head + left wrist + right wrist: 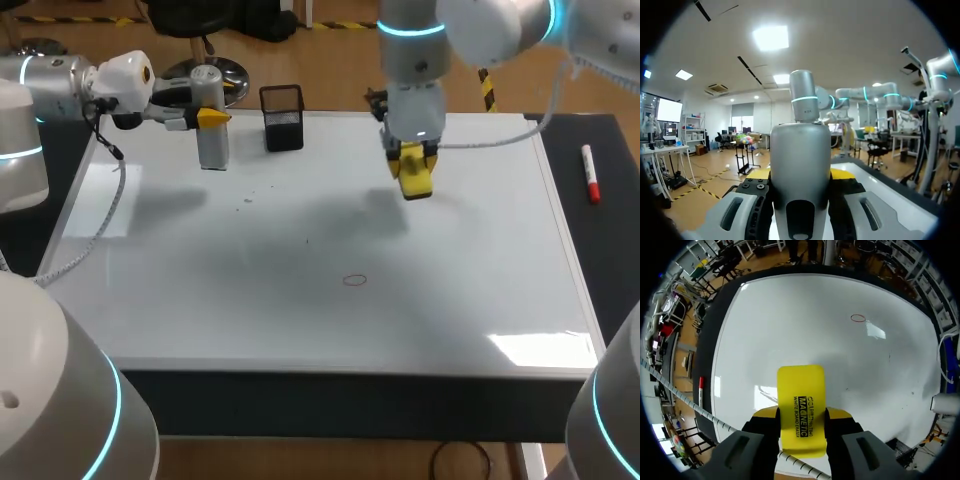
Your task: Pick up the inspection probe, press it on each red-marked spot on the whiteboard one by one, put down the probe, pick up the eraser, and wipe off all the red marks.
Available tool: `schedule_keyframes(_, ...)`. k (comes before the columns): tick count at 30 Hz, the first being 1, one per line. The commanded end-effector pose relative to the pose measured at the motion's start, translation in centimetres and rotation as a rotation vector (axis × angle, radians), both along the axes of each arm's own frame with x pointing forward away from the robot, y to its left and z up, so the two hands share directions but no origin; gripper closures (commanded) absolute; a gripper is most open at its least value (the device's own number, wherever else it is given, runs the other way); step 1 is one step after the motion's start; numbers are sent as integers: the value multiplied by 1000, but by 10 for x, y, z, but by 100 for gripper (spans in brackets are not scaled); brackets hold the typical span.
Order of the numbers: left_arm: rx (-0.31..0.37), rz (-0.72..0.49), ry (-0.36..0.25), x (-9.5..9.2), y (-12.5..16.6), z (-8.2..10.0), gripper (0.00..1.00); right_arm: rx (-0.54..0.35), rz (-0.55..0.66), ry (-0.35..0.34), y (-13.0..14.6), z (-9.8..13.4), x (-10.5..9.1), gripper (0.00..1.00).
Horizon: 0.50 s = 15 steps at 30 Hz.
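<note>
In the upper left of the head view, my left arm comes in from the frame's left edge, and the left gripper (208, 117) reaches sideways to the inspection probe (212, 140). The probe is a silver cylinder held upright near the far left corner of the whiteboard (300, 320). Its lower end is in the air above the board. In the left wrist view the probe (800, 150) fills the space between the fingers, with the dark pads (757, 200) closed against it from both sides, so this tool is pinching the probe.

Just to the right of the probe, in the upper middle of the frame, a black holder (282, 118) stands at the board's far edge, close to the probe but apart from it.

A little right of the frame's centre and lower down, a single small red mark (354, 281), drawn as a ring, lies on the white surface, well apart from both grippers.

Above it, in the upper middle right, the right gripper (413, 165) hangs over the board with its fingers pinching the yellow eraser (417, 182). In the right wrist view the eraser (801, 400) sticks out ahead of the fingers, clamped on two sides, and the red mark (858, 318) lies far ahead of it.

At the right edge, a red marker (591, 174) lies on the dark table (610, 230) beside the board
</note>
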<state>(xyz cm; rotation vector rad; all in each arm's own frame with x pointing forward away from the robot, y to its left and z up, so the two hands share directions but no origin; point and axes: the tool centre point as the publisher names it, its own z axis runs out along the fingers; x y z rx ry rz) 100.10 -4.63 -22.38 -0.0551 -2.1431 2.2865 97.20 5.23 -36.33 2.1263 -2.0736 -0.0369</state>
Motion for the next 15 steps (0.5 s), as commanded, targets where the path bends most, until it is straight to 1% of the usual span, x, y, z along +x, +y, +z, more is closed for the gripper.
schedule_keyframes(1,2,5,-2,-2,0,2,100,13,-29,9,-25,7,20,100)
schedule_keyframes(2,2,5,-2,-2,0,2,100,-3,-36,14,-29,8,24,100)
schedule_keyframes(6,2,5,-2,-2,0,2,100,2,-75,6,-46,12,38,100)
schedule_keyframes(11,2,5,-2,-2,0,2,100,5,-145,6,-69,10,51,100)
schedule_keyframes(15,2,5,-2,-2,0,2,100,18,-176,-3,-78,9,60,100)
